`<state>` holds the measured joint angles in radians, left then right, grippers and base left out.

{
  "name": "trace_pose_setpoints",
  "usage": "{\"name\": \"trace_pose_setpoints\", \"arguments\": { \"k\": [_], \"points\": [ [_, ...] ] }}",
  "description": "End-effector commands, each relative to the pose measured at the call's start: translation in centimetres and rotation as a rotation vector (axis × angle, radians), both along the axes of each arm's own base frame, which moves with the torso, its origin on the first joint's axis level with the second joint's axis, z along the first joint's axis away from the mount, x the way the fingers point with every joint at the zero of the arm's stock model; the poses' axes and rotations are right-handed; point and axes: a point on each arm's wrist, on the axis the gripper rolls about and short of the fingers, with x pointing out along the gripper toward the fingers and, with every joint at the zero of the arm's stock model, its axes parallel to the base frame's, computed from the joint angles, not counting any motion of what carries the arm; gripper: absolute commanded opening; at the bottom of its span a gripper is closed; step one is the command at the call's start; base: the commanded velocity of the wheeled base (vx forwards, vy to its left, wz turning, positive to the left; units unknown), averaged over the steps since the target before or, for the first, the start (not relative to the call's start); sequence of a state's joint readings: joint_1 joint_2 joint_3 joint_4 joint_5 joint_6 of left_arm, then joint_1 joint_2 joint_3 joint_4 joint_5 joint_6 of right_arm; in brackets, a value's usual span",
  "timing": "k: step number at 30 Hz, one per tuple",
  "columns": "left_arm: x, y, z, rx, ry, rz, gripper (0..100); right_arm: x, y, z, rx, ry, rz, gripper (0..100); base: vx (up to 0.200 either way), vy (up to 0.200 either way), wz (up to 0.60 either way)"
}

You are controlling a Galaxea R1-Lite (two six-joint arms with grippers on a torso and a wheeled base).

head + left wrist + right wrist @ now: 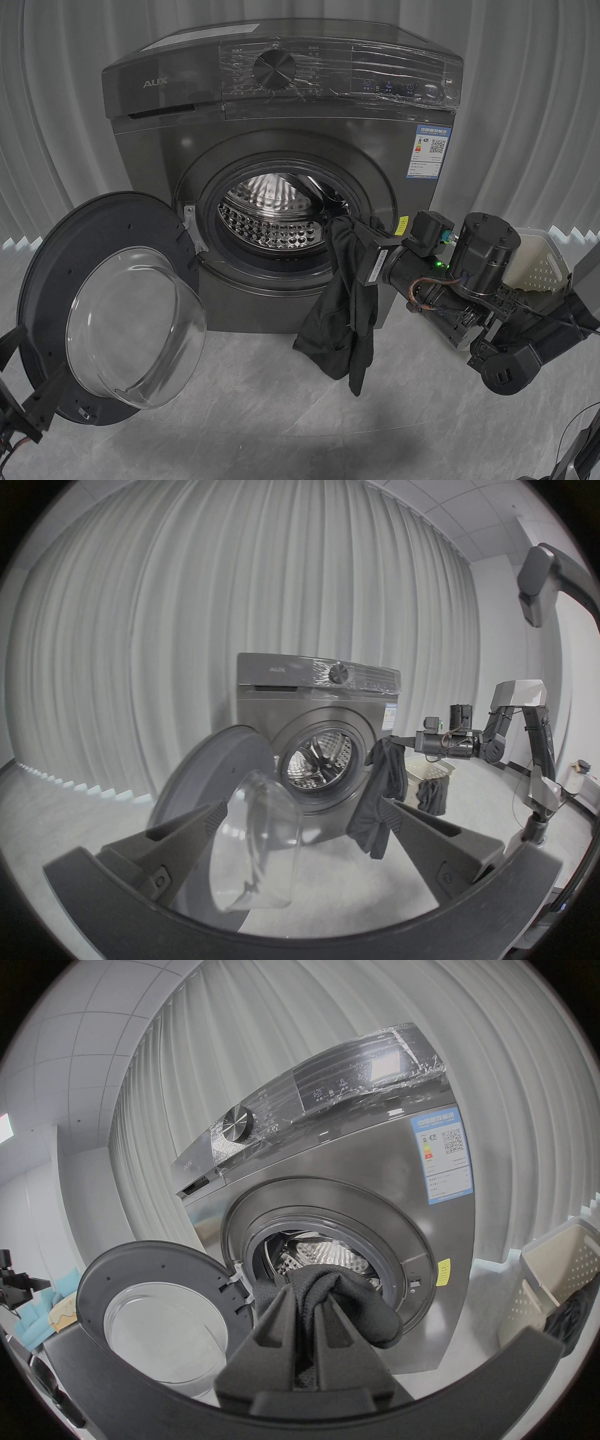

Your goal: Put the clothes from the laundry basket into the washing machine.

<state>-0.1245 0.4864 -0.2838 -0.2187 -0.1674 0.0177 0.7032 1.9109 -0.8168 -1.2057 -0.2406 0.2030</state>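
A grey washing machine (187, 144) stands with its round door (112, 312) swung open to the left and its steel drum (269, 212) showing. My right gripper (359, 234) is shut on a black garment (340, 319), held just at the right rim of the drum opening; the cloth hangs down toward the floor. In the right wrist view the garment (340, 1300) bunches over the closed fingers (281, 1329) in front of the drum (319, 1254). My left gripper (300, 817) is open, low at the left, facing the door (206, 780). The white laundry basket (540, 262) stands right of the machine.
Another dark garment (572, 1316) hangs over the basket's (556, 1266) rim. Grey tiled floor (262, 406) lies in front of the machine, and a pale curtain (56, 94) runs behind it. The open door juts out on the left side.
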Motion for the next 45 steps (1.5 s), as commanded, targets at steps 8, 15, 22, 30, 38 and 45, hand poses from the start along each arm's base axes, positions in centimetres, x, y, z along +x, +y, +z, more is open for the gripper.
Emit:
{"name": "trace_pose_setpoints", "arguments": {
  "k": [8, 15, 22, 30, 38, 45],
  "points": [
    [15.6, -9.2, -2.7, 0.114, 0.326, -0.385, 100, 2.2, 2.2, 1.2, 0.053, 0.037, 0.059, 0, 0.0, 0.0, 0.0],
    [18.9, -11.8, -4.2, 0.119, 0.332, -0.405, 100, 2.8, 3.3, 1.2, 0.072, 0.023, 0.05, 0, 0.0, 0.0, 0.0],
    [22.2, -14.8, -6.8, 0.113, 0.376, -0.403, 100, 3.0, 3.4, 0.4, 0.045, 0.051, 0.032, 0, 0.0, 0.0, 0.0],
    [24.4, -16.4, -9.8, 0.036, 0.477, -0.424, 100, 2.8, 3.8, 1.0, 0.053, 0.041, 0.043, 0, 0.0, 0.0, 0.0],
    [26.6, -17.1, -13.4, 0.044, 0.445, -0.398, 100, 2.6, 4.1, 1.4, 0.063, 0.034, 0.051, 0, 0.0, 0.0, 0.0],
    [27.2, -17.2, -15.4, 0.06, 0.469, -0.39, 100, 2.6, 4.2, 1.9, 0.075, 0.022, 0.052, 0, 0.0, 0.0, 0.0]
  ]
}}
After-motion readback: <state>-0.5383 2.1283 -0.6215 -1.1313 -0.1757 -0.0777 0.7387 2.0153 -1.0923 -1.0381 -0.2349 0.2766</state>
